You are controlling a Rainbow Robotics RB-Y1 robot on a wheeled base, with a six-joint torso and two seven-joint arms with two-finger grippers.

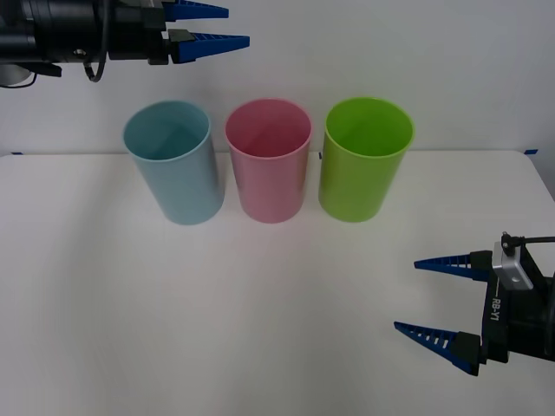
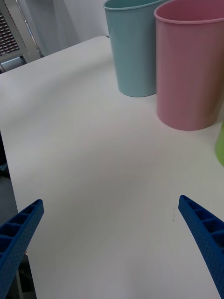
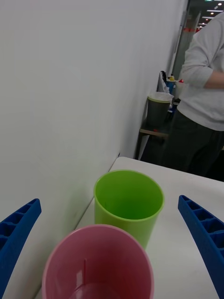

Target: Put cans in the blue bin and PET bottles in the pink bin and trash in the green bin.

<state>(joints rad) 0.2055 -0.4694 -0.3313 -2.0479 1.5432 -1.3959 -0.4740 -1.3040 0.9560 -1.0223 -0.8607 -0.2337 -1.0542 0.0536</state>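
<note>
Three tall tapered bins stand upright in a row across the upper middle of the front view, on the white worktop (image 1: 173, 329): the blue bin (image 1: 173, 165) on the left, the pink bin (image 1: 268, 163) in the centre and the green bin (image 1: 364, 160) on the right, each just beside the next, and what shows of their insides is bare. The left gripper (image 1: 206, 26) sits at the upper left of the front view, held high above the blue bin, its blue ribbed fingers spread apart and pointing toward the right of the frame with nothing between them. Its wrist view looks along the row from above the pink bin (image 3: 100, 266) to the green bin (image 3: 128, 205) beyond, with the white wall beside them. The right gripper (image 1: 438, 299) is at the lower right of the front view, low over the bare worktop and well apart from the bins, its fingers spread wide, pointing toward the left of the frame and holding nothing. Its wrist view shows the open worktop (image 2: 93, 163) between its fingertips, and farther off the pink bin (image 2: 189, 65) with the blue bin (image 2: 133, 46) behind it.
</note>
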